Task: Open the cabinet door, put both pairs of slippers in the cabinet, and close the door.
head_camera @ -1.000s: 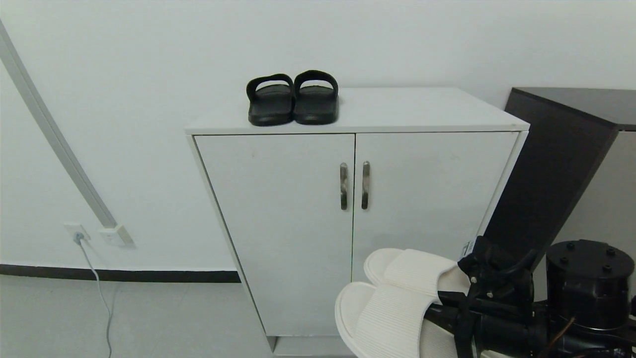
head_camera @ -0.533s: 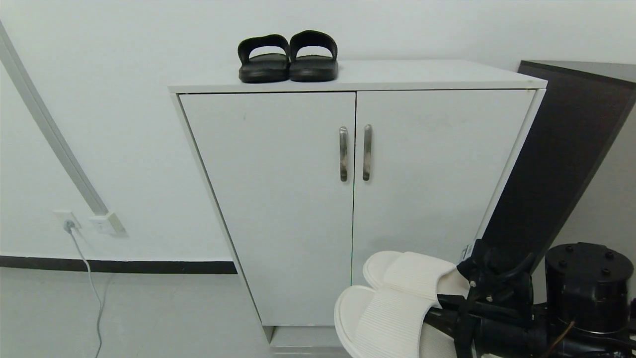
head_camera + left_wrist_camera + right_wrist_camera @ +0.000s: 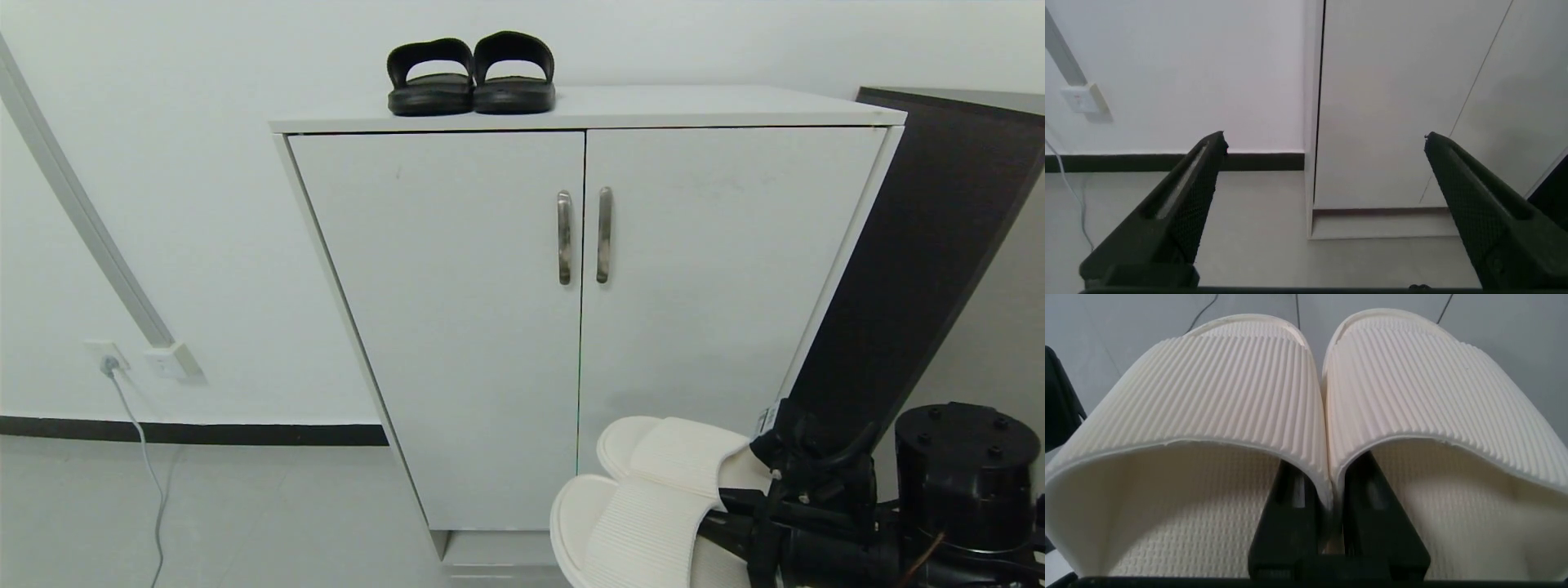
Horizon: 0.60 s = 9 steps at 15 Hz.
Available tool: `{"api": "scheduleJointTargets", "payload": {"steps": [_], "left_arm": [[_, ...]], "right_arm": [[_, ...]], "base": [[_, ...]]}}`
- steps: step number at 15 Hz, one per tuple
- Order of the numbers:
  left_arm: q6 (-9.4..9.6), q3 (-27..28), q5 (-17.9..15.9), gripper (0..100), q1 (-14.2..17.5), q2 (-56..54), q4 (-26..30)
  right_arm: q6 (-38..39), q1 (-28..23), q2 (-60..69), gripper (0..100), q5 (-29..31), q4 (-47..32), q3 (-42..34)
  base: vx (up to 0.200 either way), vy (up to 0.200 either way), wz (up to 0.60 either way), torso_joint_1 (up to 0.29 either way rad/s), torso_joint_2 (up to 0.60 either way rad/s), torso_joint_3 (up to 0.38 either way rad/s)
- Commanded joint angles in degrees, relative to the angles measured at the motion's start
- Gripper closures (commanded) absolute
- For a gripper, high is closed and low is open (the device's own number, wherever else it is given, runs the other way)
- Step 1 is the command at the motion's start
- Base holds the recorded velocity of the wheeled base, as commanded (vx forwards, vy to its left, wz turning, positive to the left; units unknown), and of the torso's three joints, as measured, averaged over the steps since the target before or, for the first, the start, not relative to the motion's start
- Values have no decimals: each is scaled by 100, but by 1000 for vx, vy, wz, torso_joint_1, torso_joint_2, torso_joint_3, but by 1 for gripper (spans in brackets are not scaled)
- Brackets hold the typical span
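A white two-door cabinet (image 3: 457,327) stands against the wall with both doors shut and two metal handles (image 3: 564,238) at the centre seam. A pair of black slippers (image 3: 472,73) rests on its top, towards the left. My right gripper (image 3: 735,510) is low in front of the right door, shut on a pair of white ribbed slippers (image 3: 645,498), pinching their inner walls together (image 3: 1323,457). My left gripper (image 3: 1323,175) is open and holds nothing, near the floor, facing the cabinet's lower left corner (image 3: 1315,220).
A dark cabinet (image 3: 922,261) stands right beside the white one. On the left wall are a slanted cable duct (image 3: 73,204) and a socket with a cord (image 3: 131,425) hanging to the grey floor. Open floor lies left of the cabinet.
The head camera has dropped, so the cabinet and black slippers appear higher and more face-on. My right gripper still holds the white slippers in the same place.
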<state>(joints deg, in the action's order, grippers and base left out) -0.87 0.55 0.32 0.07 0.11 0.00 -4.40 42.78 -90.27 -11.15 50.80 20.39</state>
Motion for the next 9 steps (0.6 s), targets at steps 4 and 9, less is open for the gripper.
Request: {"api": "scheduleJointTargets", "payload": {"steps": [4, 9], "left_arm": [[-247, 1343, -418, 0, 1, 1386, 26], [-247, 1729, -1886, 0, 1, 2819, -554]], "right_arm": [[-8, 3, -17, 100, -10, 0, 0], [-8, 55, -17, 100, -18, 0, -27]], "base": [[0, 0, 0, 0, 0, 0], [0, 0, 0, 0, 0, 0]]}}
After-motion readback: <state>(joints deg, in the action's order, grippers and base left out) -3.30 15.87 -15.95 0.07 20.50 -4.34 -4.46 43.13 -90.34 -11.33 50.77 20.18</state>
